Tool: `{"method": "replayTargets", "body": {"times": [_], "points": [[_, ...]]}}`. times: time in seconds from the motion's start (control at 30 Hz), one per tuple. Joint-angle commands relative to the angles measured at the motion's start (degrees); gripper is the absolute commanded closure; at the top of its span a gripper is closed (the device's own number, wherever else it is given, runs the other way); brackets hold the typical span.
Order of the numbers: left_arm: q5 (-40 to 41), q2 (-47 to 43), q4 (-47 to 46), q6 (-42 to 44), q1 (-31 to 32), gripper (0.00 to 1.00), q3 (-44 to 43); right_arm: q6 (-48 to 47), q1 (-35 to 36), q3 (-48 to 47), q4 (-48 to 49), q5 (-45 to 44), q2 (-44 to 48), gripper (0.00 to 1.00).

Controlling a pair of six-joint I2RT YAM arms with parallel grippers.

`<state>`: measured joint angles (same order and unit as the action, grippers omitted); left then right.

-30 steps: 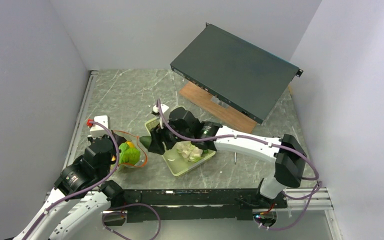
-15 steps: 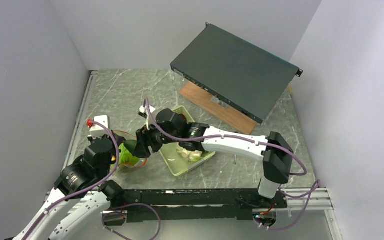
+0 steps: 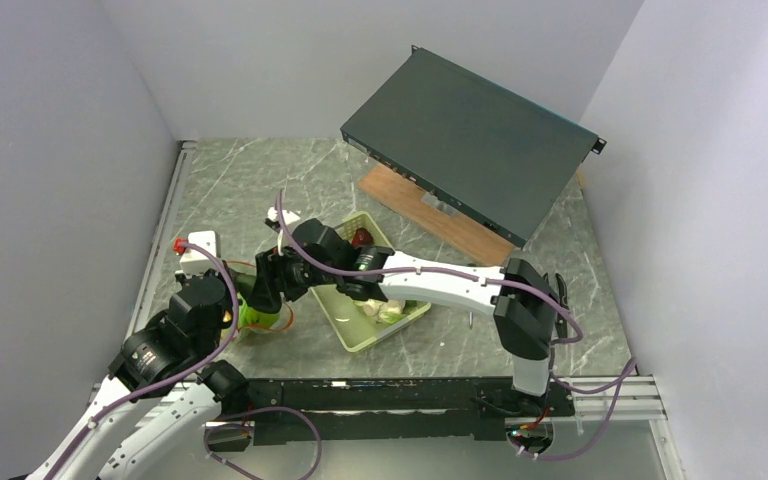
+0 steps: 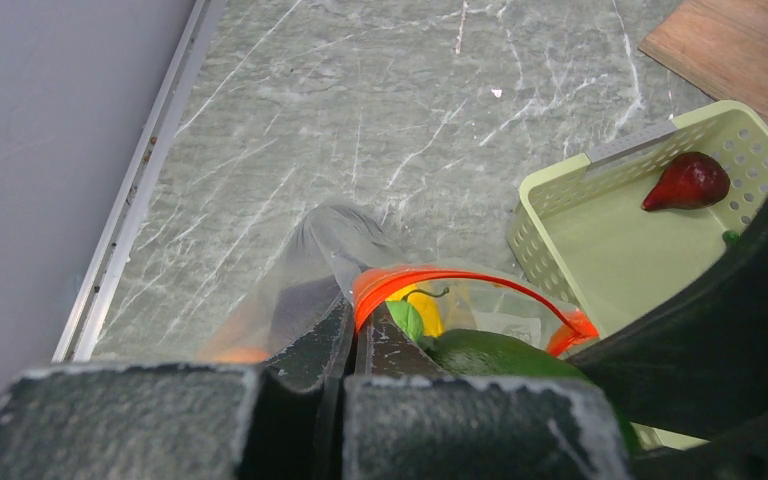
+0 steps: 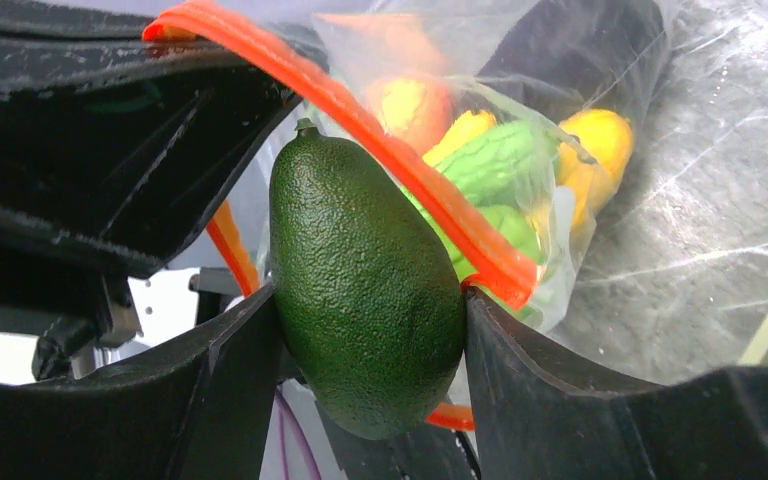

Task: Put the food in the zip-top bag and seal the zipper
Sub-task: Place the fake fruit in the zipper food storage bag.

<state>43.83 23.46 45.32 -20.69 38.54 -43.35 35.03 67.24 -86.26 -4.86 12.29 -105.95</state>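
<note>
Holding green toy fruit [image 5: 350,230] at the mouth of the zip-top bag [image 5: 570,230]
Clamping it across the middle in the right end effector [image 5: 370,300], long axis upright in frame, stem tip just beside the zipper [image 5: 410,190], bag body lying toward the upper right; pinching that rim in the clenched left end effector [image 4: 353,330], propping the mouth open; likely needing a push inward before releasing.

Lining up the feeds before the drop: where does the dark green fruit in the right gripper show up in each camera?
Top external: left of centre, only a dark sliver of the green fruit shows, mostly hidden by the arm.
Left wrist: bottom centre, at the mouth of the bag.
Right wrist: centre of the picture, large and clamped.
Shared landmark: the bag's red-orange zipper strip.
</note>
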Motion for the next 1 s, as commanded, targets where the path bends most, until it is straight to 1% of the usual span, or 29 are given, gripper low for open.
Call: {"method": "replayTargets", "body": {"times": [0.0,0.2,0.33,0.5,0.7,0.97], "points": [[1.1,-0.1,-1.1,-0.5,-0.2,1.00,-0.4,3.1,0.8,-4.5,3.8,-1.1,-2.5,0.58],[1.0,0.1,-1.2,-0.3,-0.1,1.00,-0.4,3.3,1.5,-7.4,2.6,-2.8,-5.1,0.45],[0.8,0.0,-1.4,-0.2,-0.1,1.00,-0.3,2.6,2.0,-7.6,1.4,-4.4,-5.0,0.35],[0.7,-0.3,-1.5,-0.1,-0.1,1.00,-0.3,1.7,2.1,-8.0,0.3,-5.4,-4.4,0.27],[0.7,-0.8,-1.4,-0.1,-0.1,1.00,-0.3,1.5,2.3,-8.2,-0.5,-5.2,-4.1,0.22],[0.8,-1.2,-1.3,-0.3,-0.1,1.00,-0.3,0.4,2.6,-6.0,-1.7,-6.8,-1.0,0.22]]}}
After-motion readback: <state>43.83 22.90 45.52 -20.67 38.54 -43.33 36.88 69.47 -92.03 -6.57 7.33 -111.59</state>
